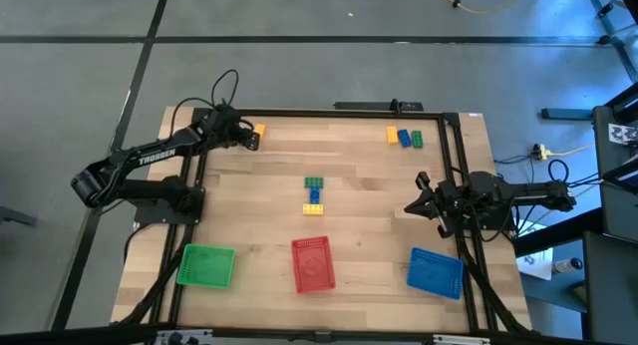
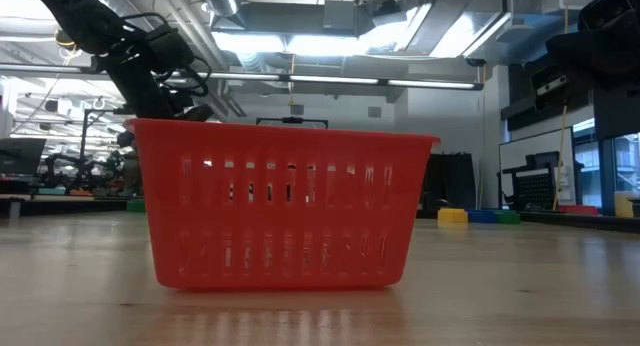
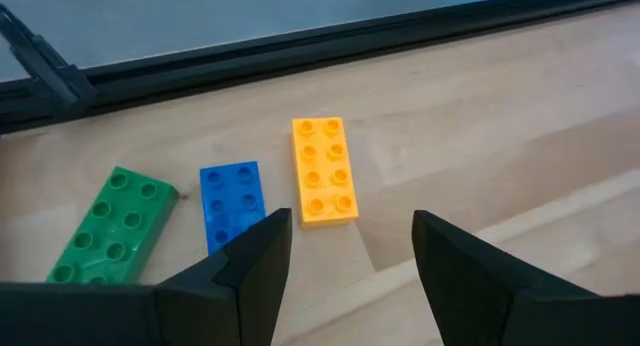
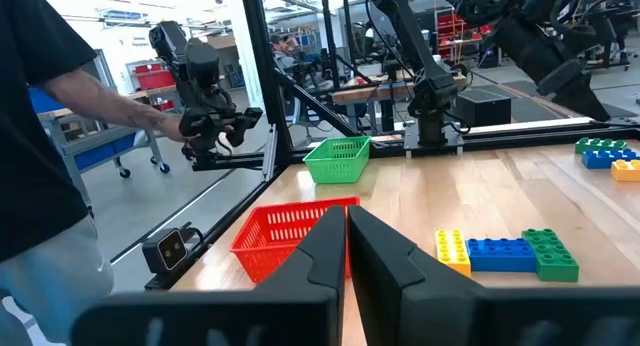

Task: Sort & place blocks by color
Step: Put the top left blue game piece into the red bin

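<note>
The wooden counter (image 1: 369,215) carries everything here, framed by a dark rail. Along its near edge sit three mesh trays, well apart from one another: a green tray (image 1: 205,265) on the left, a red tray (image 1: 312,262) in the middle and a blue tray (image 1: 436,271) on the right. From table height the red one fills the picture.

The left arm reaches to the far left corner of the counter. Its left gripper (image 3: 350,261) hangs with its fingers spread and holding nothing, just over a row of three blocks — a green block (image 3: 108,226), a blue block (image 3: 232,203) and a yellow block (image 3: 323,170) lying flat side by side, studs up. The yellow one lies nearest the gap between the fingers.

The right arm waits at the counter's right edge, its right gripper (image 4: 346,248) with fingers pressed together and empty.

Two more groups of blocks lie on the counter. At the centre, a green centre block (image 1: 314,182), a blue centre block (image 1: 315,195) and a yellow centre block (image 1: 314,208) line up in a column. Near the far right corner a yellow far block (image 1: 393,135), a blue far block (image 1: 404,137) and a green far block (image 1: 416,139) sit in a row.

Beyond the counter, a person's hand (image 4: 205,121) holds a dark device.
</note>
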### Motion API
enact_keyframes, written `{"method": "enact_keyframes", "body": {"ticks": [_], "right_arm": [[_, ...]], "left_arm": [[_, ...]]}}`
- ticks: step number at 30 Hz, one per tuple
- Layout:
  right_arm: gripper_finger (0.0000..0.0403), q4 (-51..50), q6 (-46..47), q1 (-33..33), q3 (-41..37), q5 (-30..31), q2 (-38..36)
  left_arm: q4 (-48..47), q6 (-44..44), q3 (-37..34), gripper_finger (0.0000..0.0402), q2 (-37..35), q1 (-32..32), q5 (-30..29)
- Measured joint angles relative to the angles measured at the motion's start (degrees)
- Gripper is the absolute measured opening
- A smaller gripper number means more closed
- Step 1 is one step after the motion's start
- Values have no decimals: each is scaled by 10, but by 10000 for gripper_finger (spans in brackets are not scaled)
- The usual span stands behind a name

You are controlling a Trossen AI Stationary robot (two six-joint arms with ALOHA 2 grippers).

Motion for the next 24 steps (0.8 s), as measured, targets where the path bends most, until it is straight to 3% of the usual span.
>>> {"method": "enact_keyframes", "body": {"ticks": [8, 13, 20, 24], "right_arm": [[20, 0, 0, 0, 0, 0, 0], [20, 0, 0, 0, 0, 0, 0], [20, 0, 0, 0, 0, 0, 0], [20, 0, 0, 0, 0, 0, 0]], "left_arm": [[-1, -59, 0, 200, 0, 0, 28], [-34, -120, 3, 200, 10, 0, 12], [-106, -91, 83, 200, 119, 1, -1], [-200, -24, 144, 200, 156, 1, -67]]}}
